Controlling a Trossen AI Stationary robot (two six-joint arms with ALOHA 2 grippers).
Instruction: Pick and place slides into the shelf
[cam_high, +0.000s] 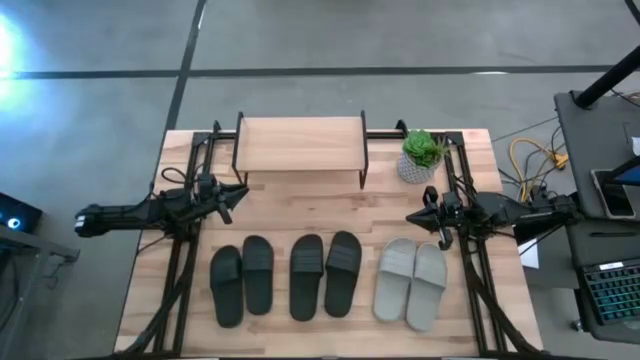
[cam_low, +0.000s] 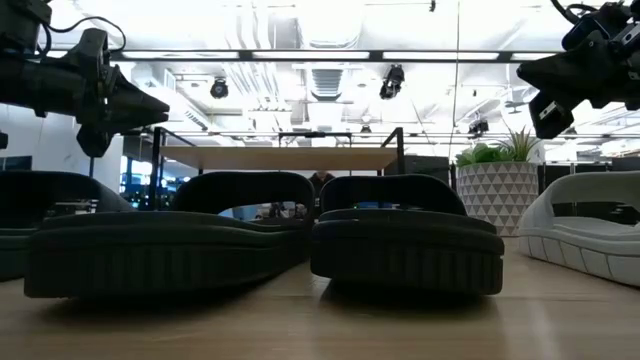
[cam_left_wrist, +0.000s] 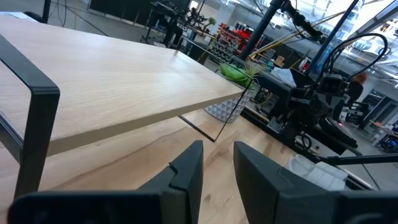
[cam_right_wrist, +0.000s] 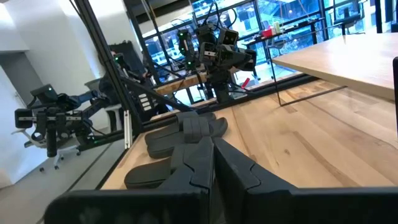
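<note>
Black and pale grey-green, the six slides stand in a row along the table's near edge, none of them yet on the shelf (cam_high: 300, 145), which sits at twelve o'clock on the table (cam_high: 300, 205) with its light wooden top bare. From nine o'clock toward three the row runs: one black pair (cam_high: 241, 282), a second black pair (cam_high: 325, 274), then the grey-green pair (cam_high: 411, 283). Each slide's long axis points roughly from six to twelve, toward the shelf.

Both arms hang above the table, holding nothing. The left gripper (cam_high: 236, 193) hovers at about ten o'clock, just off the shelf's left end; in its wrist view the fingers (cam_left_wrist: 186, 177) stand a narrow gap apart, slightly open and empty. The right gripper (cam_high: 418, 215) hovers at about three o'clock, just below a potted plant (cam_high: 421, 154); its wrist view shows the fingers pressed together, closed on nothing.

What the coming pick turns on, as I judge it: the grey-green pair lies close at six o'clock from the right gripper, and the leftmost black pair lies at six o'clock from the left gripper, somewhat farther off. The right arm looks nearer to its work, but it must open before descending across a strap.
</note>
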